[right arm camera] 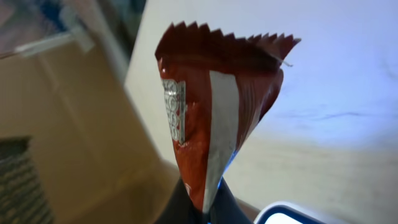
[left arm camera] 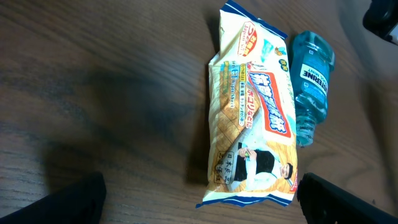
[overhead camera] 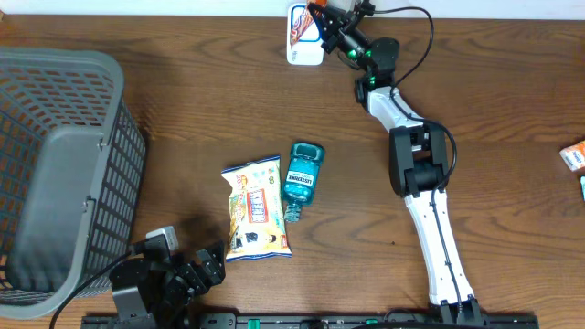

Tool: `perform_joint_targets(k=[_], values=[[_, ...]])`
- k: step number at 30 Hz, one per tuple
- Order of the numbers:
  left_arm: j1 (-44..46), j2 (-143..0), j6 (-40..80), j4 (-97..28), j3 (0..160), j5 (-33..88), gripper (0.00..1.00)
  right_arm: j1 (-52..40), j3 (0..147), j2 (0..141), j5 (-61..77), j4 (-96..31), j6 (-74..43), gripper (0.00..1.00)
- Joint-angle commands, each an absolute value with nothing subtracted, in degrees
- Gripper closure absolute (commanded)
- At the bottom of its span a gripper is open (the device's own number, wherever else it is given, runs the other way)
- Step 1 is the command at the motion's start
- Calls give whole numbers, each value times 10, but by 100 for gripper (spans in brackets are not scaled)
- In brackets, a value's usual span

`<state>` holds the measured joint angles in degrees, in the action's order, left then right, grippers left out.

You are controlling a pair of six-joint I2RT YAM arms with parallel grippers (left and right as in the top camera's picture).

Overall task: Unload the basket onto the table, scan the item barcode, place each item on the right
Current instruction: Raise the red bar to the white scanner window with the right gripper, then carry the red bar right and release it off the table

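My right gripper (right arm camera: 202,202) is shut on the lower corner of a red foil packet (right arm camera: 211,106). The packet stands upright, with a silvery printed patch (right arm camera: 174,112) on its left face. Below it to the right is the corner of a white, blue-edged scanner (right arm camera: 292,216). From overhead, the right gripper (overhead camera: 327,26) hangs at the far table edge, right beside the scanner (overhead camera: 302,41). The packet is hard to make out there. My left gripper (left arm camera: 205,208) is open just left of the near end of a yellow snack bag (left arm camera: 252,118), and holds nothing.
A teal mouthwash bottle (overhead camera: 300,178) lies against the right side of the yellow snack bag (overhead camera: 256,208) at mid-table. A grey mesh basket (overhead camera: 55,164) fills the left side. Small packets (overhead camera: 574,157) lie at the right edge. The left gripper (overhead camera: 208,265) is near the front edge.
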<state>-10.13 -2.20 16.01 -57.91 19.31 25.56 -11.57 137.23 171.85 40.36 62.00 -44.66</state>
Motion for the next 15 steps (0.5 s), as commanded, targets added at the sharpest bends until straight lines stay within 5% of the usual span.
perform_joint_targets(k=[1, 15], values=[[-103, -21, 150, -601, 190, 262, 2, -95, 1402, 1670, 538, 573, -436, 99], [-103, -21, 150, -601, 190, 262, 1, 34, 1402, 1481, 714, 76, -266, 99]])
